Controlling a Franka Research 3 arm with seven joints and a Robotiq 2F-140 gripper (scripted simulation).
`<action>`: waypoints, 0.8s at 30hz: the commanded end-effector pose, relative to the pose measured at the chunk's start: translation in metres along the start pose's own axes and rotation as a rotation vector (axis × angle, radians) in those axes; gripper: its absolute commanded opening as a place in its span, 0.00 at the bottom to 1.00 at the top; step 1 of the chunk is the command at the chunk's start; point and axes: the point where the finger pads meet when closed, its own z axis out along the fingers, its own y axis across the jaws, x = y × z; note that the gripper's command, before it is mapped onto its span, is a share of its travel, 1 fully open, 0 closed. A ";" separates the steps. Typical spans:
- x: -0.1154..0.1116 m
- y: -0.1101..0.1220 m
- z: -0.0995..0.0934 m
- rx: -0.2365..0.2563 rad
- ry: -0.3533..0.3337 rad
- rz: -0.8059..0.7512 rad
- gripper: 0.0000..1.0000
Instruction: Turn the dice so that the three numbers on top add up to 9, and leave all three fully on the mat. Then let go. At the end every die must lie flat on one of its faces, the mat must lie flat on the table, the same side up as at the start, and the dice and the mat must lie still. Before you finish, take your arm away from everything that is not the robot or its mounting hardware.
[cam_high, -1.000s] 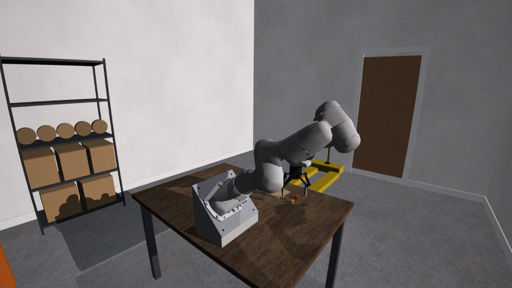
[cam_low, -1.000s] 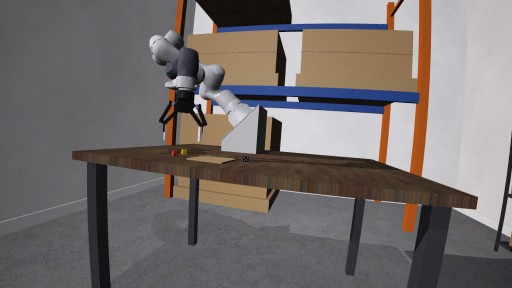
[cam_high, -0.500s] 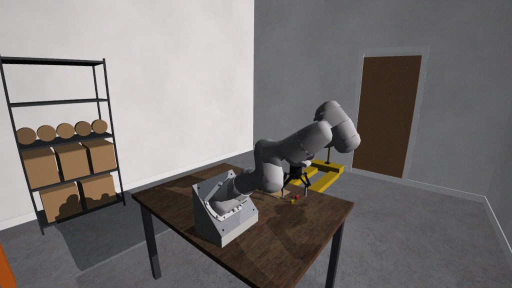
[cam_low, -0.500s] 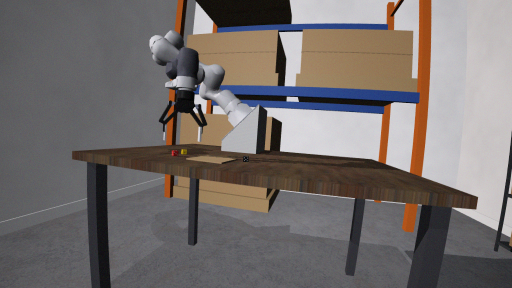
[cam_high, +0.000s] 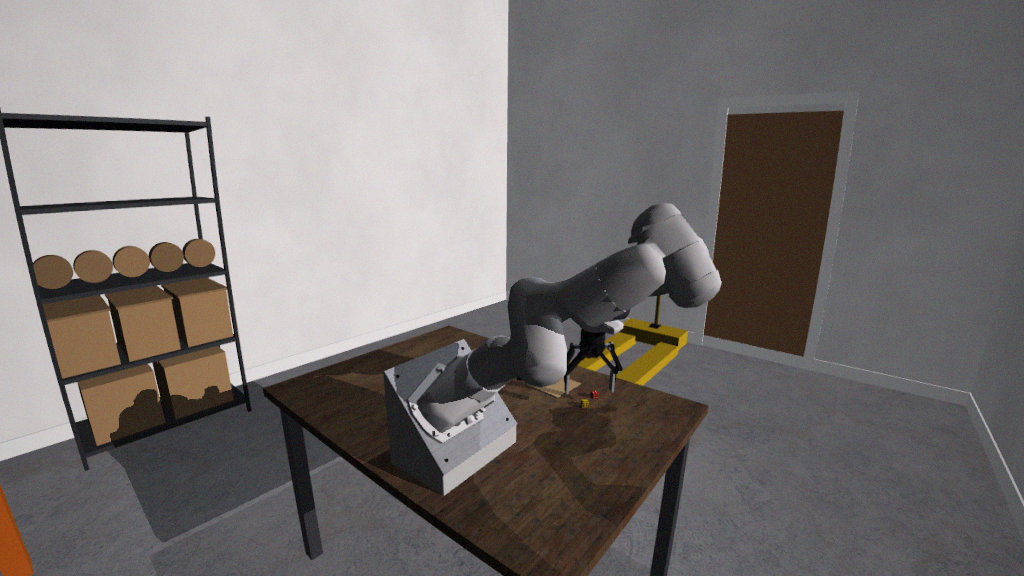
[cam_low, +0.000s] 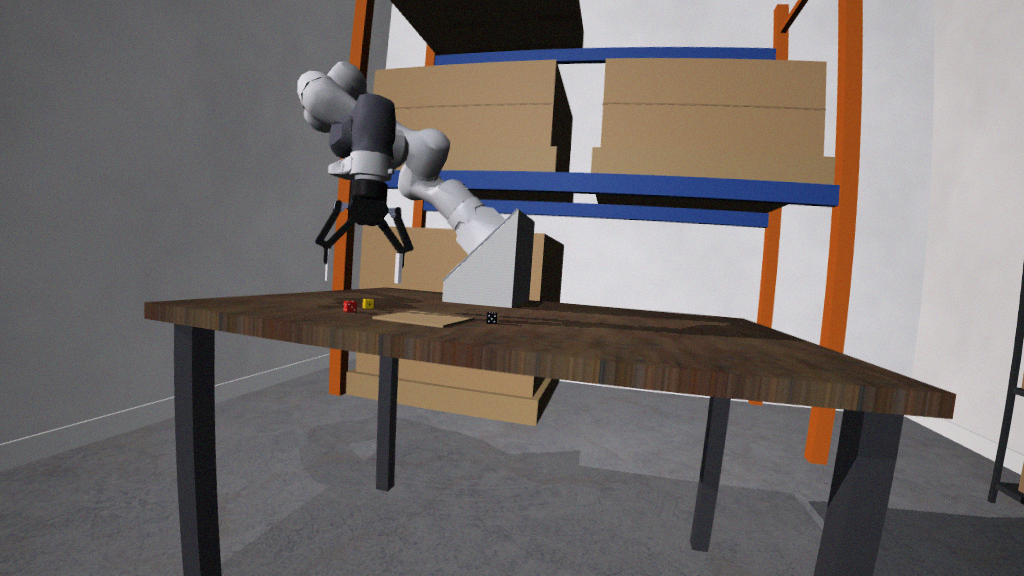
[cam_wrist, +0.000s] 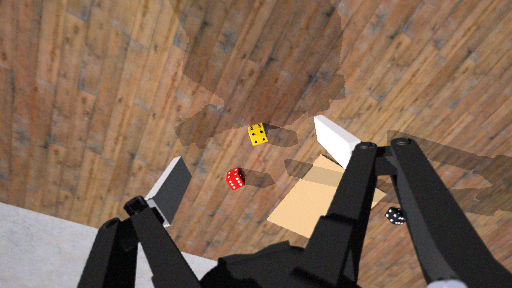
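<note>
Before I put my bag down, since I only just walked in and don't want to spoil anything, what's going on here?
A robot arm holds its open hand above the table, gripping nothing. The red die, yellow die and black die all lie on the wood, off the tan mat. So none is in its final place; all three still need to go onto the mat.

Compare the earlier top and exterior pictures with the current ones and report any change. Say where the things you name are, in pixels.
Nothing visibly changed. The gripper (cam_high: 590, 392) (cam_low: 362, 280) (cam_wrist: 249, 148) stays open above the table, and the red die (cam_high: 594, 394) (cam_low: 350, 306) (cam_wrist: 235, 178), yellow die (cam_high: 585, 404) (cam_low: 368, 303) (cam_wrist: 258, 134) and black die (cam_low: 491, 318) (cam_wrist: 395, 216) remain off the mat (cam_low: 422, 318) (cam_wrist: 305, 202).
</note>
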 end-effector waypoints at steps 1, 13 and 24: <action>-0.009 -0.009 0.000 0.002 0.002 -0.003 1.00; -0.046 -0.040 0.000 0.002 0.002 -0.003 1.00; -0.049 -0.043 0.000 0.002 0.002 -0.003 1.00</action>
